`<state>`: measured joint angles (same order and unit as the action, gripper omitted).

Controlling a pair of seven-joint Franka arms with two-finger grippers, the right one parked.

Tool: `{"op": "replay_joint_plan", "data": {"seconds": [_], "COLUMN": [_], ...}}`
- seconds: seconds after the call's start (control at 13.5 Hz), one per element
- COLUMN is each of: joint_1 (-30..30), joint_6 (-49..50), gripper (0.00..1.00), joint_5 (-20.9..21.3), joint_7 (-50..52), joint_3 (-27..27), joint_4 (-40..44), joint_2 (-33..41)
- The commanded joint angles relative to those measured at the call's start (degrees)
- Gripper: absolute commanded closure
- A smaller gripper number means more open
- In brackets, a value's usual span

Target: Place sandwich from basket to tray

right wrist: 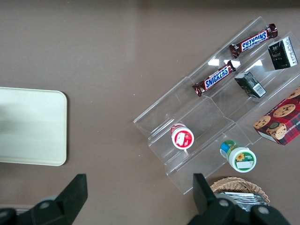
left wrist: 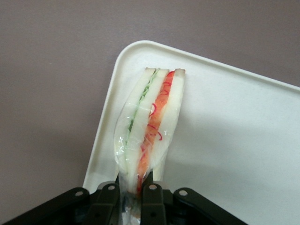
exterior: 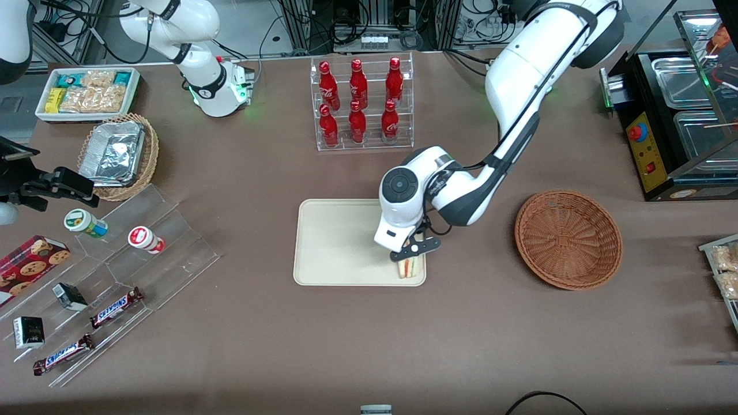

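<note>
gripper point(exterior: 410, 253) clamped on sandwich point(left wrist: 149, 126), over tray point(exterior: 334, 242) corner nearest the basket | basket point(exterior: 568, 239) well apart, toward working arm's end | brown table point(exterior: 461, 334) under all | bottle rack point(exterior: 362, 102) farther from camera

- One sandwich point(exterior: 409, 267), pinched between the fingers of the gripper point(exterior: 413, 253) you are working.
- One tray point(exterior: 334, 248), directly under the gripper.
- One reddish-brown basket point(exterior: 568, 239), beside the gripper.
- Six red bottles point(exterior: 358, 101) in one clear rack, farther from your front camera than the gripper.
- Two Snickers bars point(exterior: 115, 307), well apart from the gripper.
</note>
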<state>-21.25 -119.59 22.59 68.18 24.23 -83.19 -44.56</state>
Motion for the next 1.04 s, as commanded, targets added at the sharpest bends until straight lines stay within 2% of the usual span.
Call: {"op": "replay_joint_plan", "data": {"seconds": [0.0,0.07,0.22,0.3,0.37,0.59,0.74,0.89,0.96], "joint_1": [-1.9,-2.0,-2.4,-2.6,-2.6,-1.3,-0.6,1.0,1.2], "joint_6": [0.7,0.7,0.7,0.7,0.7,1.7,5.9,10.3,12.8], "gripper": [1.0,1.0,0.88,0.4,0.0,0.0,0.0,0.0,0.0], "joint_5": [1.2,1.4,2.4,2.5,2.5,1.8,1.2,-1.9,-1.9], "joint_7": [1.3,1.1,1.4,1.3,1.3,1.1,1.3,1.2,1.6], "joint_3": [-0.8,-0.8,-0.8,-0.8,-0.8,-0.8,-0.8,-0.9,-0.9], "joint_4": [2.5,2.3,1.9,1.9,1.9,2.4,2.5,2.4,2.2], "joint_2": [-1.0,-1.1,-1.1,-1.1,-1.2,0.9,5.8,10.7,12.8]}}
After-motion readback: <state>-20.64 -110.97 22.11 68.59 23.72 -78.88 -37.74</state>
